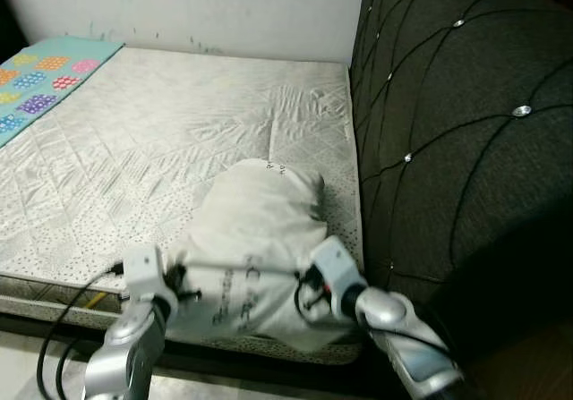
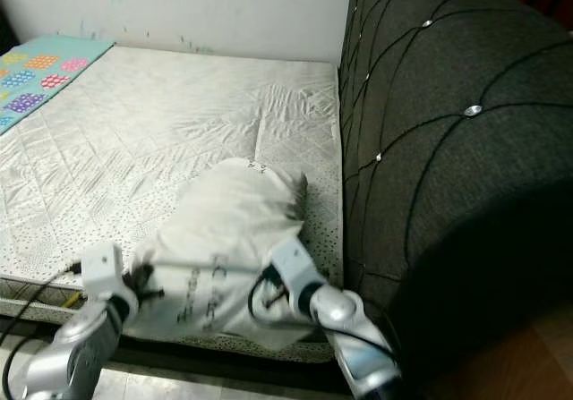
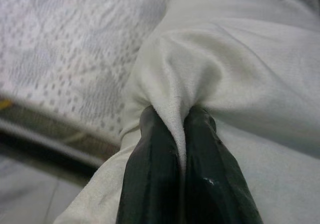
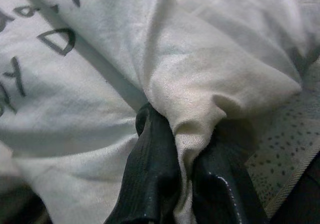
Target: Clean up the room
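The pillow (image 1: 255, 248) lies at the near edge of the bed (image 1: 134, 149), beside the headboard (image 1: 457, 131). Left tool (image 3: 181, 134) and right tool (image 4: 187, 149) each pinch a near corner, probably to lift it evenly.

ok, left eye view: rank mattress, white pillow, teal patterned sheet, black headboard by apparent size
1. mattress and black headboard: look alike, the headboard nearer the camera, so unranked.
2. white pillow
3. teal patterned sheet, cut off by the frame edge.
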`<state>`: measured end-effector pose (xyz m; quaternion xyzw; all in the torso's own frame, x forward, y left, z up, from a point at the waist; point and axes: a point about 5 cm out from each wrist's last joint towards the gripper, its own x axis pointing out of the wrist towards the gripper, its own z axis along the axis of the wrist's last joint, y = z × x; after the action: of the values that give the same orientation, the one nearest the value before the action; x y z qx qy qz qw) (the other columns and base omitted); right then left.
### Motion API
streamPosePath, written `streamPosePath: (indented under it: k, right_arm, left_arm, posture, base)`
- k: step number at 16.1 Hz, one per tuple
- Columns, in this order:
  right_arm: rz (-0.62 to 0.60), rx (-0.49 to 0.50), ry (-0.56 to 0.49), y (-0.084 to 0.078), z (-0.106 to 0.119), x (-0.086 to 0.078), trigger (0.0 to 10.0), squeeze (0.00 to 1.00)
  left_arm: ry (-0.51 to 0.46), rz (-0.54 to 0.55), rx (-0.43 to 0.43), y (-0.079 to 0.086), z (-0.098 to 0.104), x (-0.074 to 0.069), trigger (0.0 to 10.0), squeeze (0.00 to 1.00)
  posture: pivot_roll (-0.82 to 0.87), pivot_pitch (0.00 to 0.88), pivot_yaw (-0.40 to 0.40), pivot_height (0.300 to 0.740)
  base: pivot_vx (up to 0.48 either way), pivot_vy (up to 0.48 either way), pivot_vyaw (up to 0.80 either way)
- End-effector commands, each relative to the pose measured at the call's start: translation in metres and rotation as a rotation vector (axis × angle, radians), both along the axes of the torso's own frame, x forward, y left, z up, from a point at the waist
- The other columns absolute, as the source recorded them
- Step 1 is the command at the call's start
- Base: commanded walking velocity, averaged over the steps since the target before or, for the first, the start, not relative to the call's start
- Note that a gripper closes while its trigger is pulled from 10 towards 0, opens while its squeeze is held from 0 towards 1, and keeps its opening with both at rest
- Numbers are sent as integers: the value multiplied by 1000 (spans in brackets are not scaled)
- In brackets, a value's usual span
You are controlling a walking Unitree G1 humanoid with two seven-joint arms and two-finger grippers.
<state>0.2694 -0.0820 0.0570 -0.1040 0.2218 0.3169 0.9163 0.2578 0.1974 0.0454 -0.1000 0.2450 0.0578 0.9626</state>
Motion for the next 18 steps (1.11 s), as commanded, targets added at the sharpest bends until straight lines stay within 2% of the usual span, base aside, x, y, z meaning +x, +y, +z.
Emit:
streamPosePath:
  k: [1,2,4,5,7,9,12,13,15,16,18]
  right_arm:
    - [-29,13,-11,6,3,8,10000,0]
    - [-2,16,2,17,-1,7,10000,0]
    - [44,-3,29,28,-7,4,10000,0]
    - [129,-44,46,39,-12,0,10000,0]
    - [179,-49,55,49,-14,-1,10000,0]
    - [286,-72,55,66,-17,-5,10000,0]
    - [472,-82,44,93,-14,-14,10000,0]
    - [487,-80,34,99,-13,-13,10000,0]
    - [434,-28,9,109,-6,-7,10000,0]
    - [366,6,-30,112,-1,0,10000,0]
    - [169,63,-44,102,1,19,10000,0]
  left_arm:
    - [-10,-32,36,-1,4,8,10000,0]
    - [81,-59,72,1,-9,6,10000,0]
    - [141,-33,45,9,-21,2,10000,0]
    - [196,-17,58,22,-30,-3,10000,0]
    - [229,14,76,38,-35,-7,10000,0]
    - [265,68,104,61,-42,-13,10000,0]
    - [313,126,111,85,-48,-21,10000,0]
    - [318,138,107,89,-49,-22,10000,0]
    - [289,155,94,93,-47,-19,10000,0]
    - [224,163,81,90,-41,-10,10000,0]
    - [158,155,68,79,-36,5,10000,0]
  posture:
    - [-100,0,-10,740]
    - [-99,0,-10,740]
    - [-102,0,-10,740]
    - [-98,0,-11,740]
    - [-90,0,-18,740]
    - [-82,0,-24,740]
    - [-78,0,-31,740]
    - [-78,0,-31,740]
    - [-77,0,-32,740]
    - [-74,0,-34,740]
    - [-63,0,-43,740]
  base:
    - [0,0,0]
    - [0,0,0]
    - [0,0,0]
    - [0,0,0]
    - [0,0,0]
    - [0,0,0]
    - [0,0,0]
    - [0,0,0]
    - [0,0,0]
    - [0,0,0]
    - [0,0,0]
